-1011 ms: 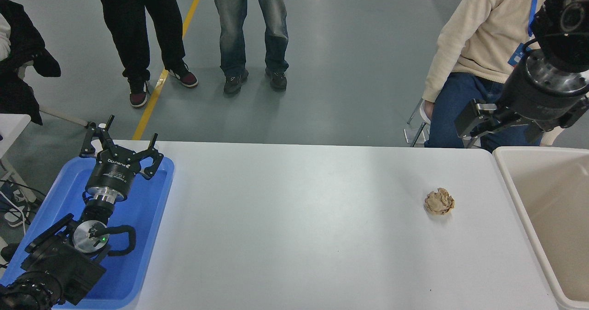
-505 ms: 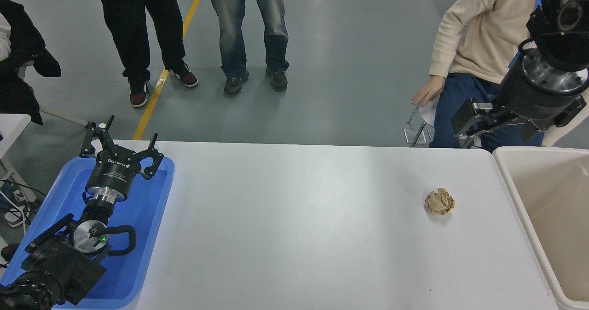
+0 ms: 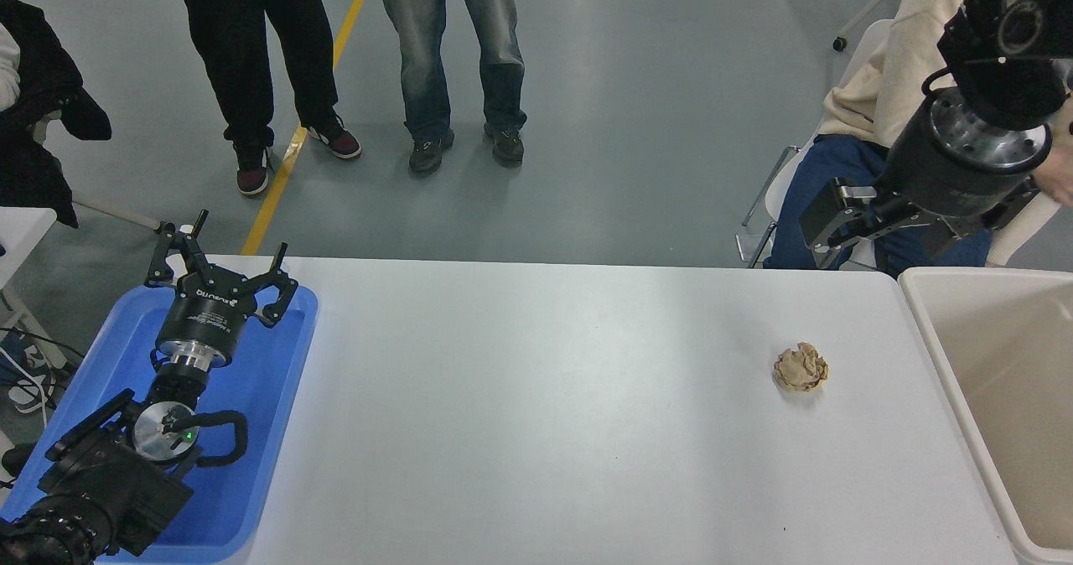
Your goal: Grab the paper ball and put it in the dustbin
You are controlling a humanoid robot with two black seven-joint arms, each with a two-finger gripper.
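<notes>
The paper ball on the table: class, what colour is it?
Tan-brown; the paper ball shows best in the head view, against the white table.

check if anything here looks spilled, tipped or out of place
Nothing stands out. The paper ball lies alone on the white table, beside the upright dustbin. The left gripper is parked over the blue tray.

A grey glossy floor (image 3: 654,112) fills the upper frame (soft glare patches). A yellow line (image 3: 306,116) crosses it at upper left, above the white table (image 3: 545,414).
</notes>
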